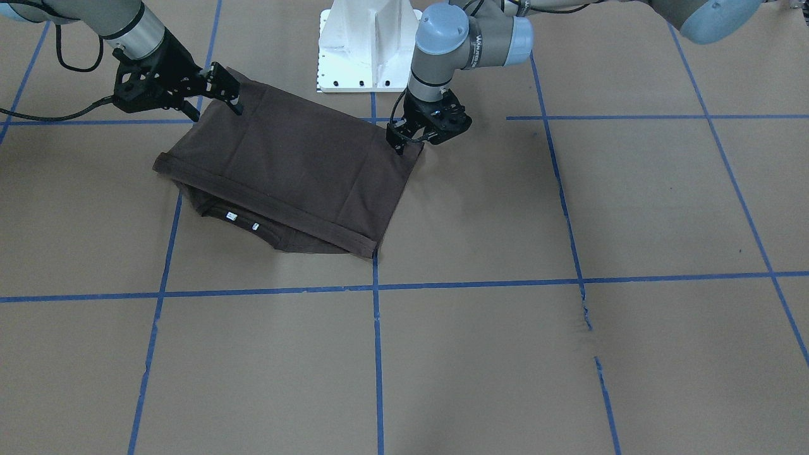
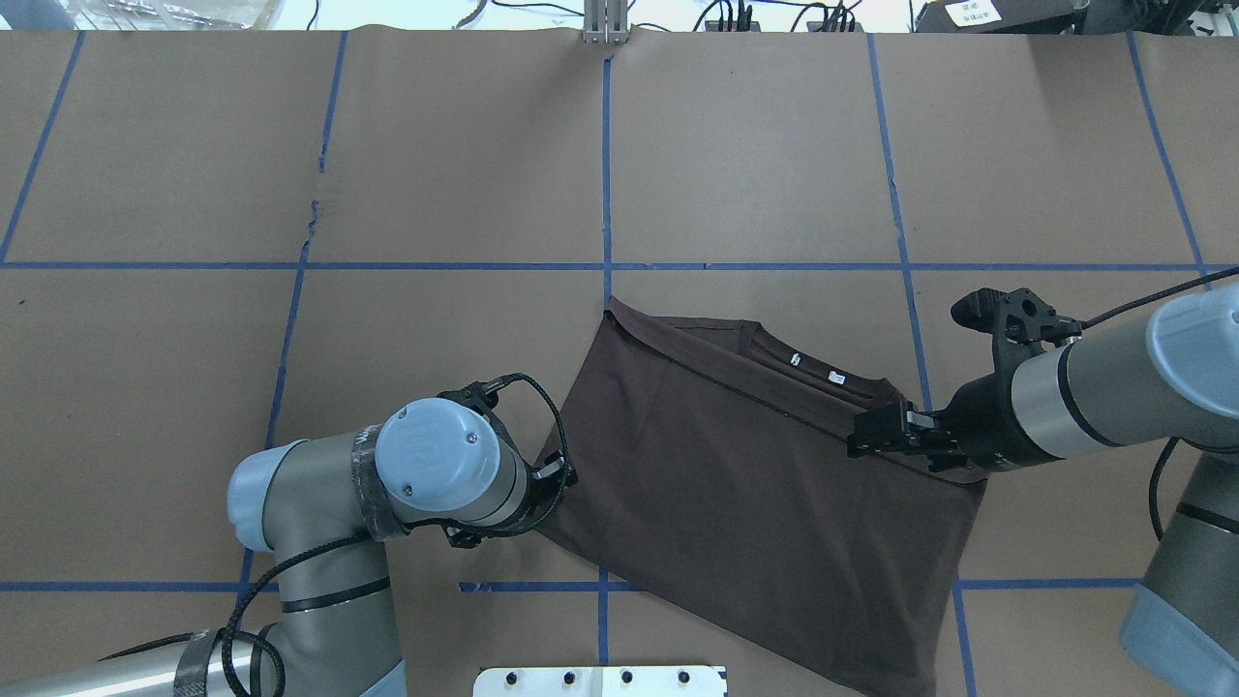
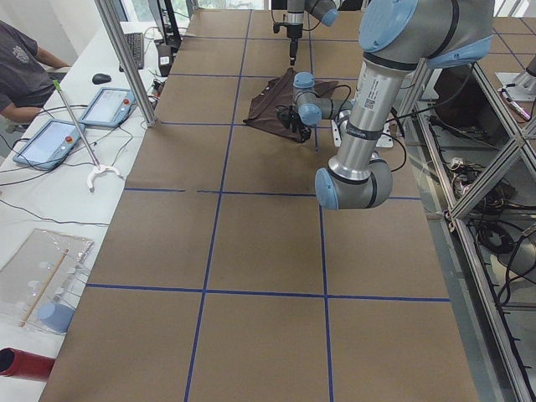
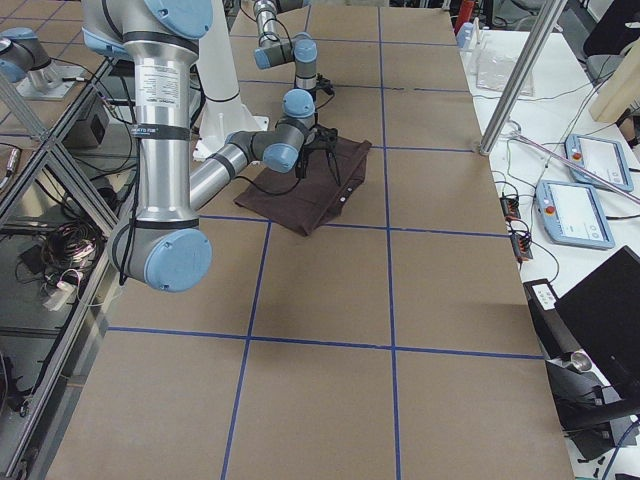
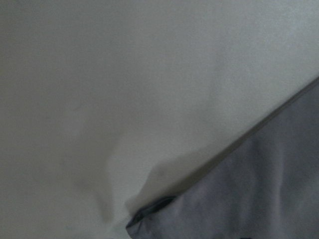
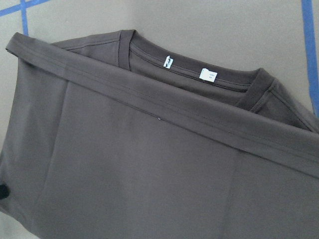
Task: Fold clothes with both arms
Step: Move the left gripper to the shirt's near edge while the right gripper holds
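Soft folded T-shirt (image 1: pixel 284 164) on the paper-covered desk (image 1: pixel 505 354), white pedestal (image 1: pixel 366 44) beyond. Fingers of the right gripper (image 1: pixel 229 88) look parted, empty; left gripper (image 1: pixel 407 142): cannot tell.

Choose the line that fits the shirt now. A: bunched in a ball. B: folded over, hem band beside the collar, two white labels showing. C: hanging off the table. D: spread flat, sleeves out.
B: the T-shirt lies doubled over, its hem band just short of the collar, where two white labels show.
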You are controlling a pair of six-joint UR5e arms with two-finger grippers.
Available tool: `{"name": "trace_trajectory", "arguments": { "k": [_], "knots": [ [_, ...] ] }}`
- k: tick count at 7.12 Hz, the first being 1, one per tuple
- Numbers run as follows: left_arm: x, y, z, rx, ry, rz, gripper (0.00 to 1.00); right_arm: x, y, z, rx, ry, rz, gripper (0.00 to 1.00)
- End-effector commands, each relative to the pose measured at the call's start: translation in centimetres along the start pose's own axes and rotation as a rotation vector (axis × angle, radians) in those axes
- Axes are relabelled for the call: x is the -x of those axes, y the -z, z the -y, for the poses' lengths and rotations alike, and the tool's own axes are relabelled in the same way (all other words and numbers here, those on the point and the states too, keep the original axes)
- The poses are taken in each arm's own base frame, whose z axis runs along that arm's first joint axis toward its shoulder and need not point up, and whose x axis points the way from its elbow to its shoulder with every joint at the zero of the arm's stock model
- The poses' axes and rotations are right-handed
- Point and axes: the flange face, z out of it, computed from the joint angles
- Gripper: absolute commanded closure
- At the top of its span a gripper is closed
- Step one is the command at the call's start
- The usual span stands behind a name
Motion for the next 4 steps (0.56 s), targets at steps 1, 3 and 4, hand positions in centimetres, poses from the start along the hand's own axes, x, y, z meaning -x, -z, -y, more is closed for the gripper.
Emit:
{"name": "trace_trajectory", "arguments": {
  "k": [1,3,4],
  "knots": [
    [0.02,-0.09,0.02,-0.003,0.002,0.001,0.64,-0.05,0.14,0.17,-0.001,-0.003,0.001,0.00],
    [0.12,-0.28,-0.22,-0.026,-0.007,-0.005,1.00,0.00,0.19,0.21,-0.001,-0.003,0.003,0.00],
    [-0.03,0.13,-0.41,-0.020,-0.012,-0.012,1.00,0.00,0.19,0.23,-0.003,-0.004,0.003,0.00]
  ]
}}
